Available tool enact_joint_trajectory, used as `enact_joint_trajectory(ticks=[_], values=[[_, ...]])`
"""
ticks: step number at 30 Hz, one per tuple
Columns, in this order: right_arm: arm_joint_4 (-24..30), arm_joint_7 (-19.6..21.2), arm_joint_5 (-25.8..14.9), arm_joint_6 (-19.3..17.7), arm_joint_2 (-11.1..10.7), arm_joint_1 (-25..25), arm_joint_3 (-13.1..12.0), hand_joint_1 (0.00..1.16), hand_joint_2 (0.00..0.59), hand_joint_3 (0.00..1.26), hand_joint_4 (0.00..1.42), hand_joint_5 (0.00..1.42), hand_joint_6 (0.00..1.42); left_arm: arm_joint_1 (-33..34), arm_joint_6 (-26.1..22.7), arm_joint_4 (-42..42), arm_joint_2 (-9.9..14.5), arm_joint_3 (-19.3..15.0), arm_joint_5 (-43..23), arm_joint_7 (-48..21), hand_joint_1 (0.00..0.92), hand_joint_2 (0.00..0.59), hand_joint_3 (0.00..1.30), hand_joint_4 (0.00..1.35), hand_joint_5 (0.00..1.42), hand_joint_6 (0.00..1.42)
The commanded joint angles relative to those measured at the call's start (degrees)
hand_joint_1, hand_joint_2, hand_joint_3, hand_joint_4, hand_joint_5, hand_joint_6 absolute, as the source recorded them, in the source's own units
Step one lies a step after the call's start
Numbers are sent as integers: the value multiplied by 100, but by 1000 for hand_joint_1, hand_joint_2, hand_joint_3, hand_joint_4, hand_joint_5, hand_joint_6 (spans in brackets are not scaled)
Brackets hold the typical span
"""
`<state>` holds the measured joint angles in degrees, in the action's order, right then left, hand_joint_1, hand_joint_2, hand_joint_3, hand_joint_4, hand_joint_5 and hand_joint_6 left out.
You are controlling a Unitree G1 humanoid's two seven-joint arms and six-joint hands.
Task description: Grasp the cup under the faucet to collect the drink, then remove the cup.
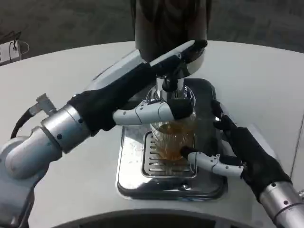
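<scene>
Standing on the drip tray (137, 173) beneath the faucet (169, 84), the ribbed glass cup (174, 137) (part-filled with amber drink) had the right hand (237, 149) open beside it. The left hand (142, 95) pressed the dispenser lever (183, 52), fingers stretched out above the cup.

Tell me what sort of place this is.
Likely a lab or office demo space: a drink dispenser with steel drip tray on a white table, carpeted floor behind.

Cup (173, 140): clear ribbed glass, amber drink inside. Drip tray (137, 183): polished chrome, slotted grille. Faucet (169, 84): chrome, dark dispenser body (166, 21) at 12 o'clock. Left robot hand (156, 111): black back, white fingers with black tips. Right robot hand (232, 147): black, white thumb. Tabletop (256, 80): plain white.
</scene>
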<state>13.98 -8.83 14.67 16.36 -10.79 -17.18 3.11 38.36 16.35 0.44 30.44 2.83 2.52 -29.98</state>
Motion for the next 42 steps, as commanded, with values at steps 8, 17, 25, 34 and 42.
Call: enact_joint_trajectory(ticks=[8,17,25,34,42], values=[[-42,31,-100,-107,9,-91,47,758,223,0,0,50,47,-435,294,-402,-360,-542,-341,482,0,17,94,0,91,210],[-128,56,-109,-159,55,-164,99,751,219,0,0,52,48,-1150,165,-938,-253,-990,-439,575,0,29,143,61,142,248],[-304,71,-97,-228,132,-321,199,747,222,0,0,60,48,-2001,-81,-1245,-126,-1449,-383,684,0,32,149,63,145,251],[-524,150,-77,-302,223,-442,300,748,226,0,0,61,48,-2827,-280,-1431,15,-1778,-334,737,0,38,150,63,147,253],[-782,387,-31,-418,365,-555,356,745,225,0,0,68,48,-3482,-363,-1669,69,-1900,-307,736,0,39,150,63,147,255]])
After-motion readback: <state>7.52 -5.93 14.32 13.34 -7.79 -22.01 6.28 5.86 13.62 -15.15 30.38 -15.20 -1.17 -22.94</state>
